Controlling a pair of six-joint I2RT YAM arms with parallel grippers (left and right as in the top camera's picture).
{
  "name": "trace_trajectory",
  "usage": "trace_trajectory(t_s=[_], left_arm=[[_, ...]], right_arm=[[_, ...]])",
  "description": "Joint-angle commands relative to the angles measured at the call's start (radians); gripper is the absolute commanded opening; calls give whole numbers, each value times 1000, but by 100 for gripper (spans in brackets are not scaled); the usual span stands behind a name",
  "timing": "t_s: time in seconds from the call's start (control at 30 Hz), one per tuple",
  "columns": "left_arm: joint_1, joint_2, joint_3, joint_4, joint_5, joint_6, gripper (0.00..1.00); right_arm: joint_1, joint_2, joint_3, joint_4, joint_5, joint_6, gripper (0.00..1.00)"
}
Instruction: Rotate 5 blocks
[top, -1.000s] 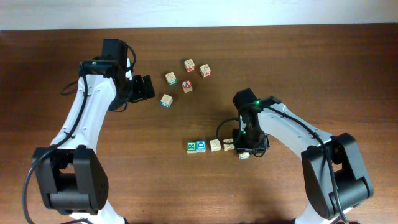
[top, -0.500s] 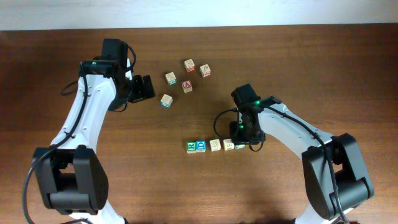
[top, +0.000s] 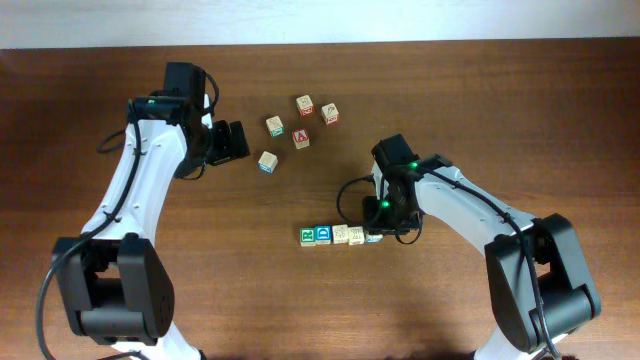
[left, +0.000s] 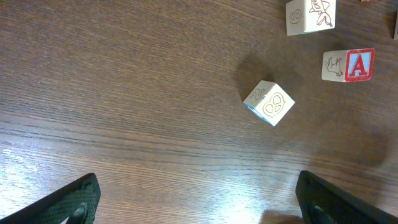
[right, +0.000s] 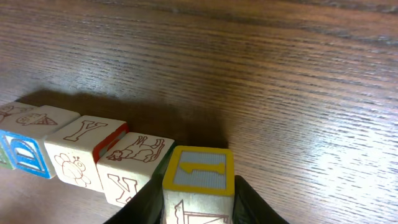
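A row of blocks lies at the table's front middle: a green-faced one (top: 308, 236), a blue-faced one (top: 324, 235) and two pale ones (top: 341, 234) (top: 356, 235). My right gripper (top: 378, 232) (right: 199, 200) is shut on a yellow-framed block (right: 199, 177) at the row's right end, touching the neighbouring block (right: 134, 165). My left gripper (top: 232, 140) (left: 199, 205) hovers open, with nothing between its fingers (left: 68, 202). A loose pale block (top: 267, 161) (left: 268, 102) lies just beyond it, tilted off square.
A cube with a red "A" (top: 301, 139) (left: 351, 65) and three more cubes (top: 274, 125) (top: 304, 104) (top: 330, 113) lie scattered at the back middle. The table's far edge (top: 320, 42) runs along the top.
My right gripper carried the yellow-framed block left and slightly back to the row's right end. The two pale blocks slid left, closing the gaps. The left arm has not moved.
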Motion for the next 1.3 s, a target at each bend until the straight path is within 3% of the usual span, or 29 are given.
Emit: trace_trajectory(t_s=[0.0,0.37,0.7,0.9,1.27], left_arm=[[0,3,16,-1,-7,16,99],[0,3,16,-1,-7,15,99],[0,3,16,-1,-7,16,99],[0,3,16,-1,-7,16,99],[0,3,16,-1,-7,16,99]], right_arm=[[8,8,-6,-2,-32,8,39],[8,7,5,-9,-38,-3,44],[5,-4,145,-207,159,-3,44],[5,2,107,-180,275,-13,36],[7,5,6,-70,183,-34,35]])
